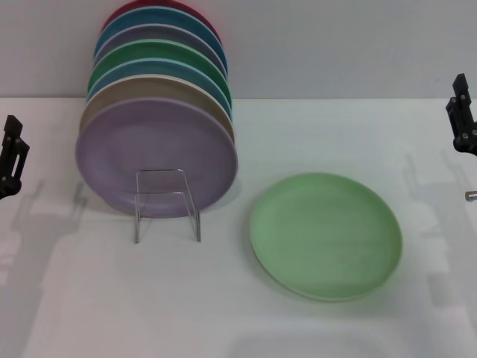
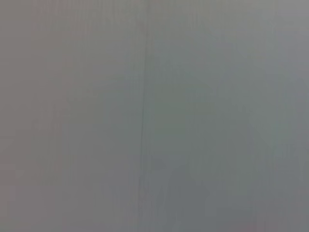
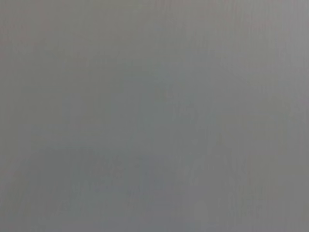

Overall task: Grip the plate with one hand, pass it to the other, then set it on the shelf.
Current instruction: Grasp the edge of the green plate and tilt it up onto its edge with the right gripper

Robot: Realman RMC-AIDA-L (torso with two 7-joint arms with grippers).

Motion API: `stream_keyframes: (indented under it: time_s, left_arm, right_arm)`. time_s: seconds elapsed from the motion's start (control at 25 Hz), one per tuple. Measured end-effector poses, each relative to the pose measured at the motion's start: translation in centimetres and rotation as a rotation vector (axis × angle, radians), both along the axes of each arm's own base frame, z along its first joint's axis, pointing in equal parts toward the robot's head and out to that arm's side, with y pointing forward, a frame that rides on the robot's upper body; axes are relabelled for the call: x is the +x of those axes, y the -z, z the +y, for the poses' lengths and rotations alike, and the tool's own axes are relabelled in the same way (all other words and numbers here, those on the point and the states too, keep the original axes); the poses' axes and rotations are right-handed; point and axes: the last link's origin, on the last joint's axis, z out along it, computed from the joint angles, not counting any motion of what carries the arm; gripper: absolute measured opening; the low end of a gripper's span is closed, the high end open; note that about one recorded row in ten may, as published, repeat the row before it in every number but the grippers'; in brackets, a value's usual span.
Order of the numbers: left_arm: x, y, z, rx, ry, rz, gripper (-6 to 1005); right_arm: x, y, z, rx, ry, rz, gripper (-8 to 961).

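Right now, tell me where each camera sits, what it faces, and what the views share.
Head view: high, looking down at the plate, the shelf and stacked plates; left hand and right hand at the edges.
Left wrist view: blank grey surface, no body.
Right wrist view: the same.
Shared: only the wrist views' blankness.

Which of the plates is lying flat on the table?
The pale mint-green plate, alone right of the wire rack; all the others stand on edge, stacked behind that rack.
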Motion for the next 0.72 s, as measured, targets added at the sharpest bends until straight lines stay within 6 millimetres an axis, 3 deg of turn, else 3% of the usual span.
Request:
stream_keyframes:
  time_s: [0.2,0.52,0.72]
  left_arm:
    - [-0.1,0.0,-0.2,0.001,-0.004,-0.004,669]
    - [-0.5,0.1,-0.8,-0.002,-0.014,-0.006,670]
    - [-0.6,0.1,-1.0,-0.001,-0.019,-0.008,670]
  right_arm:
    - [0.2,-0.2,-0.1,0.014,0.007,-0.027,607]
    - [-0.7,-0.8,0.6,0.16,0.084,-0.291,608]
    - [-1.5,-1.5,1.4,0.213,0.114,-0.27,606]
